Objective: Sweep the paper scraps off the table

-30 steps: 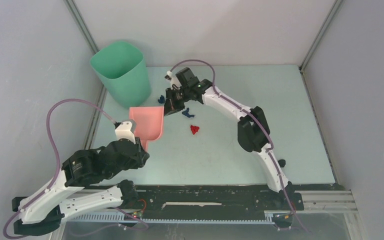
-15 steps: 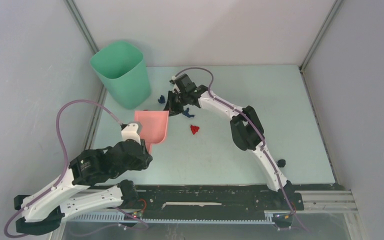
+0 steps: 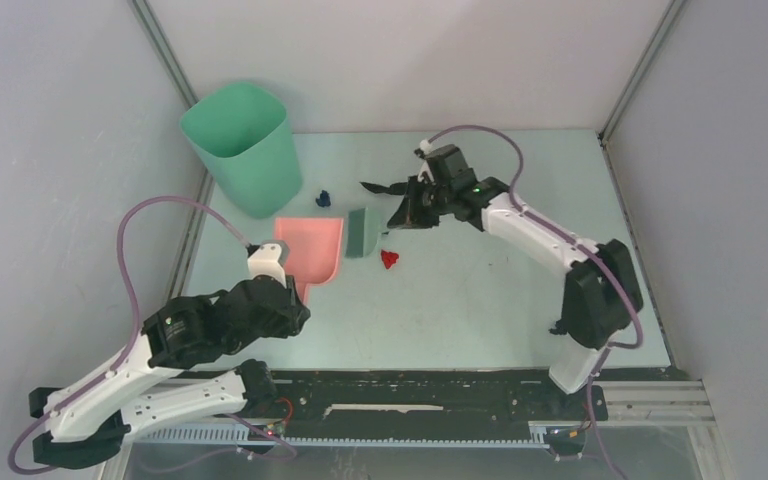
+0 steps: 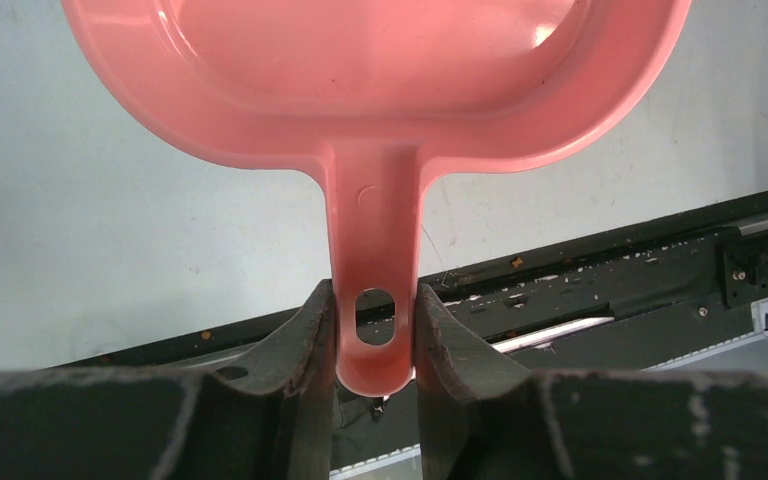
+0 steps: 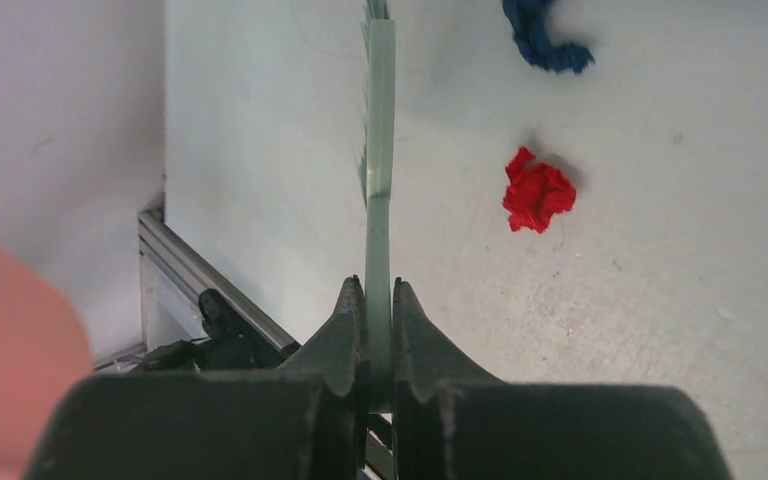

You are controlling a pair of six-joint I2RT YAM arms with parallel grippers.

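My left gripper (image 4: 375,325) pinches the dustpan (image 4: 380,90) handle, mouth right to catch scraps; my right gripper (image 5: 378,300) pinches the brush (image 5: 380,120), between dustpan and red scrap (image 5: 538,190) on the table (image 3: 480,290)

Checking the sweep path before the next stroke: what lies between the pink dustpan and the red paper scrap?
The green hand brush lies between the dustpan and the red scrap, nearer the dustpan. The top view shows it.
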